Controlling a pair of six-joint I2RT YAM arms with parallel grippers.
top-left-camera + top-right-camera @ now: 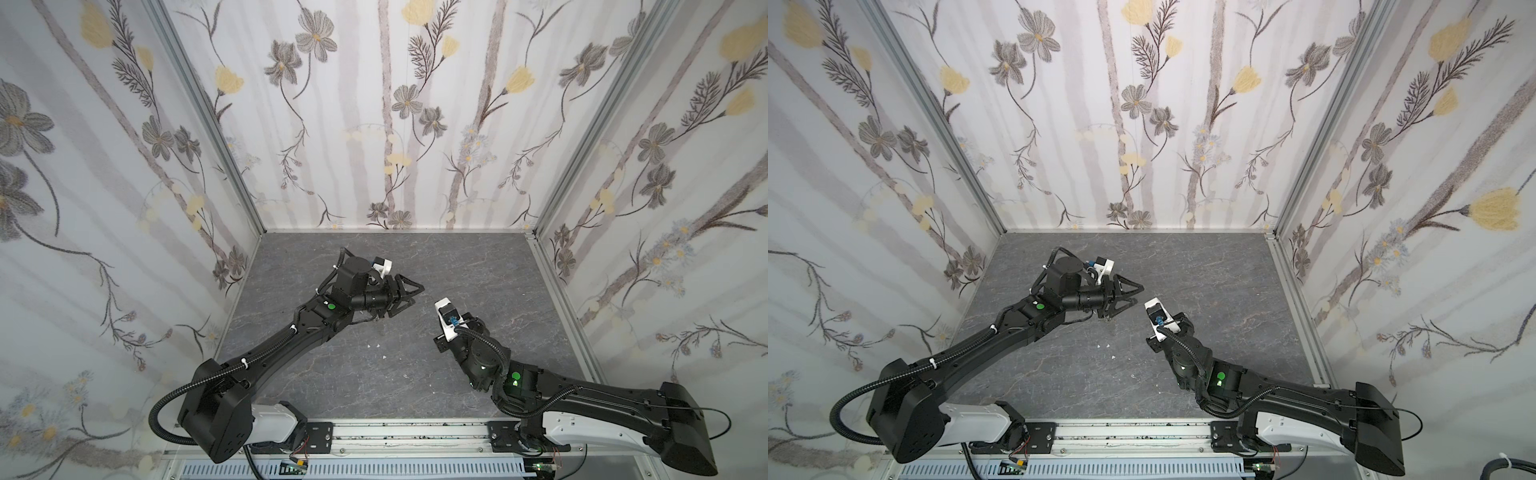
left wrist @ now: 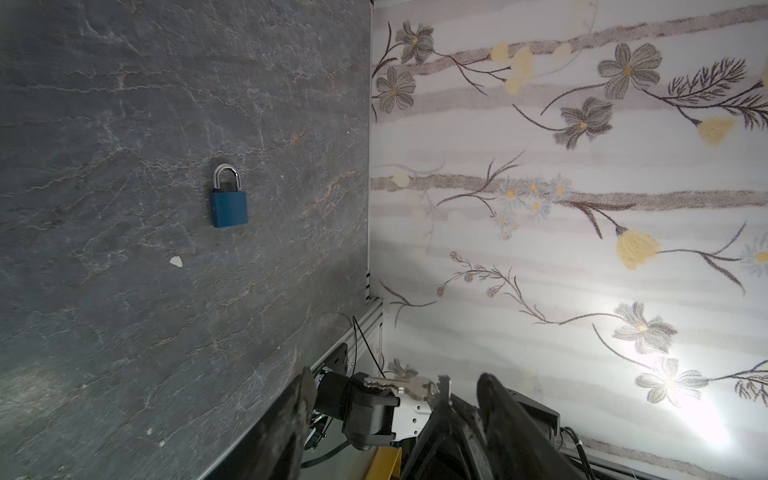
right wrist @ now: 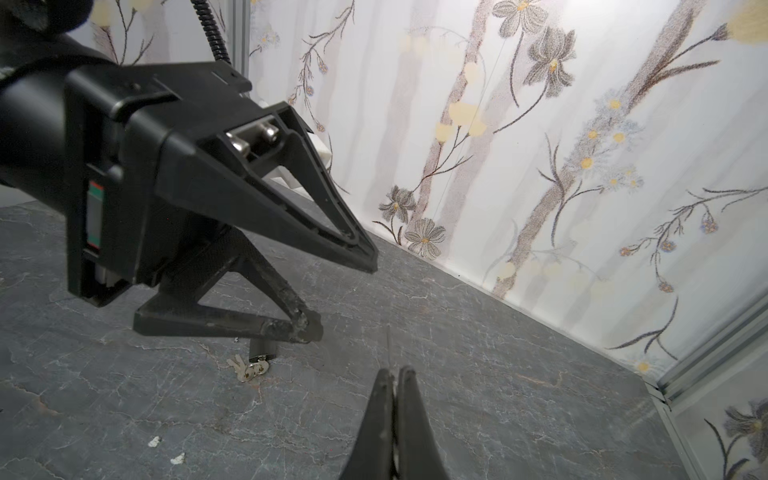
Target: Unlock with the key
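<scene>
While the left fingers [image 3: 249,199] stand spread with nothing between them, the lower one well above the tabletop [image 3: 478,374], my right fingers [image 3: 411,419] are pressed together. A thin sliver shows past their tips, and I cannot tell whether a key is nipped there.

Under the left lower finger, the right wrist view picks out a ring of keys [image 3: 249,369] lying flat beside a small dark block [image 3: 262,349]. I take that block for another thing, not the blue padlock.

The left wrist view is plainer. The blue padlock [image 2: 229,210] lies flat on the tabletop ahead of the left fingers, its shackle [image 2: 227,176] apparently seated. Its long axis runs along the wall edge, not toward it. That view shows no key ring, but one silver key [image 2: 399,384] sits close in against the right arm [image 2: 370,411]; what holds it I cannot make out.

In both top views the left arm [image 1: 291,332] overhangs the spot.

My judgement: the left fingers are the nearer pair, and the next move is to close them on the key by the right fingertips.
</scene>
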